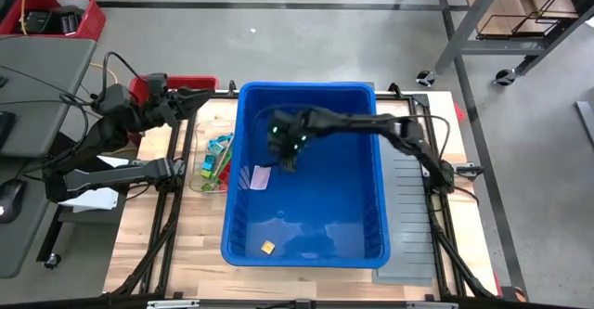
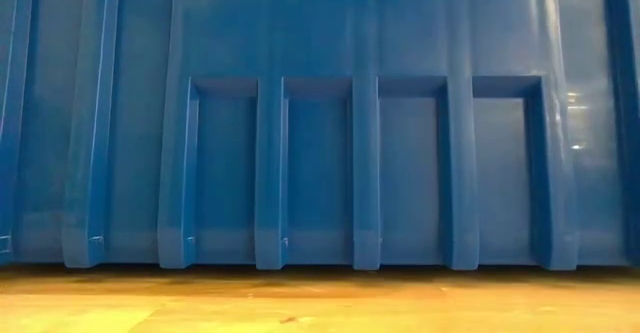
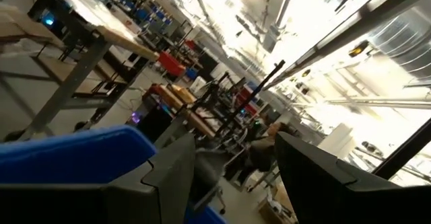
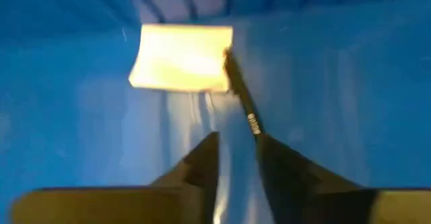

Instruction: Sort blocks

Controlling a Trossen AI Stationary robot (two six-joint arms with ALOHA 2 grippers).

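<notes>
A large blue bin [image 1: 306, 88] stands mid-table. On its floor near the front lies one small yellow block [image 1: 267, 247]. More blocks [image 1: 215, 159], teal, green and red, lie in a clear tray left of the bin. My right gripper [image 1: 289, 159] reaches down into the bin, slightly open, just above a pale flat card [image 4: 180, 56] that lies on the bin floor with a thin dark stick [image 4: 242, 103] at its edge. The stick's free end runs up to my right gripper [image 4: 237, 143]. My left gripper [image 3: 236, 177] is open, raised beyond the bin's far left corner, with nothing between its fingers. My right gripper points steeply down into the bin. The free end of the thin dark stick [image 4: 257, 131] reaches the tip of one finger [image 4: 269, 150]; whether it touches the finger, I cannot tell. The card lies flat on the bin floor.
The bin's wall [image 2: 320, 123] fills the low view, standing on the wooden table top [image 2: 320, 303]. A ribbed grey panel [image 1: 408, 216] lies right of the bin. Black frame rails [image 1: 172, 225] run along the table's left side.
</notes>
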